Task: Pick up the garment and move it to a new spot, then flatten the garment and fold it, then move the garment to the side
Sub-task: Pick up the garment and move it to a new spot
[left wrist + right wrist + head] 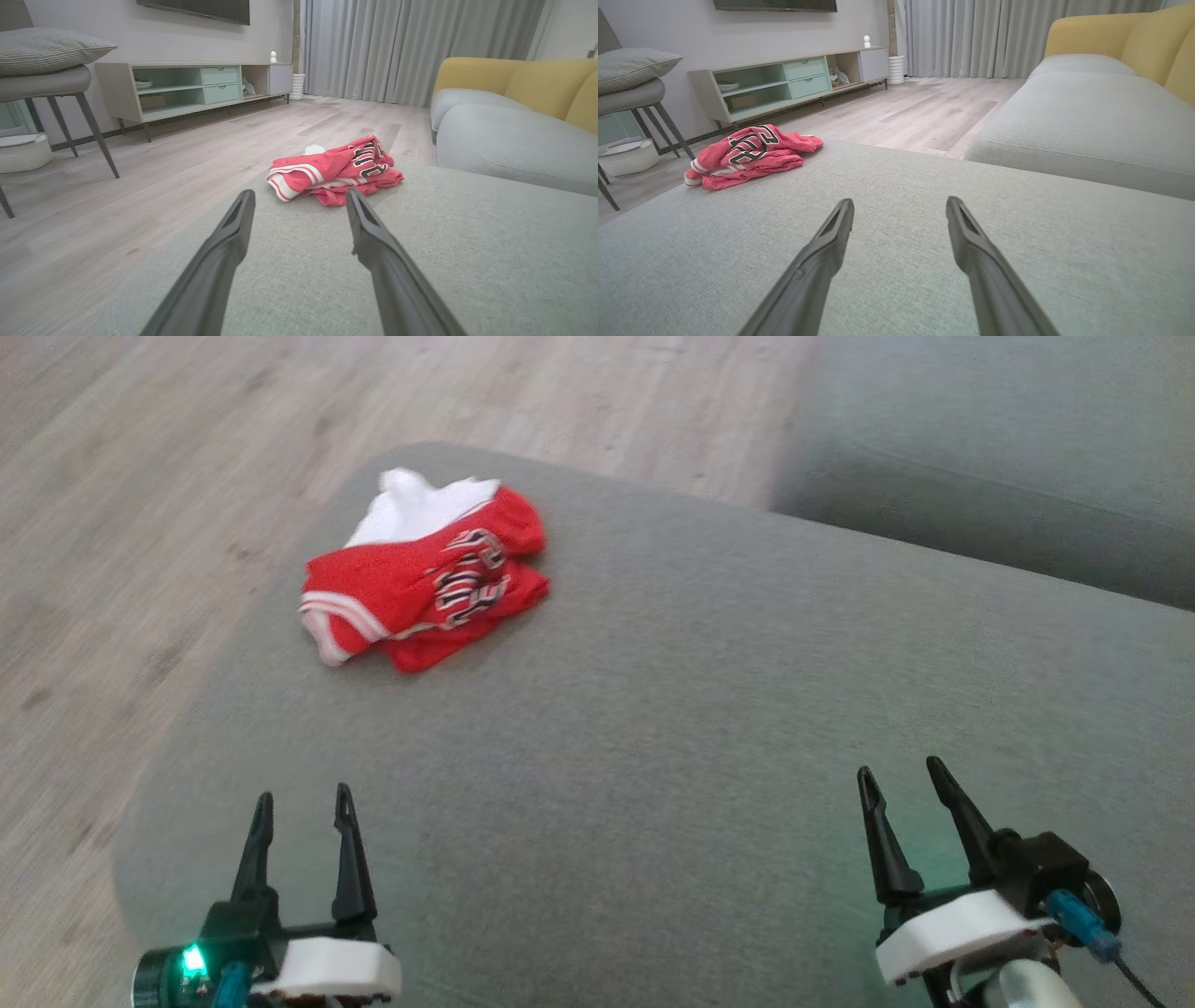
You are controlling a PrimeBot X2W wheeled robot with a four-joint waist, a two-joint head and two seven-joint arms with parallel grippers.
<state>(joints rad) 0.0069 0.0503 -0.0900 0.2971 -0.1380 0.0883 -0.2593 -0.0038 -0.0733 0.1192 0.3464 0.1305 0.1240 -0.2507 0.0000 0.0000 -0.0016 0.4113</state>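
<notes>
The garment point(425, 577) is a crumpled red jersey with white trim, black lettering and a white part at its far end. It lies near the far left corner of the grey ottoman point(691, 728). My left gripper point(305, 798) hovers open at the near left, well short of the garment. My right gripper point(904, 772) hovers open at the near right, nothing between its fingers. In the left wrist view the garment point(334, 170) lies just beyond my open left gripper point(299, 196). In the right wrist view the garment point(749, 155) is far to the left of my open right gripper point(900, 203).
The ottoman's rounded left edge drops to a pale wood floor point(140, 523). A grey sofa seat point(990, 457) with yellow back cushions point(537, 81) stands beyond, to the right. Across the floor are a chair point(51, 84) with a cushion, a white basket point(21, 151) and a low cabinet point(196, 86).
</notes>
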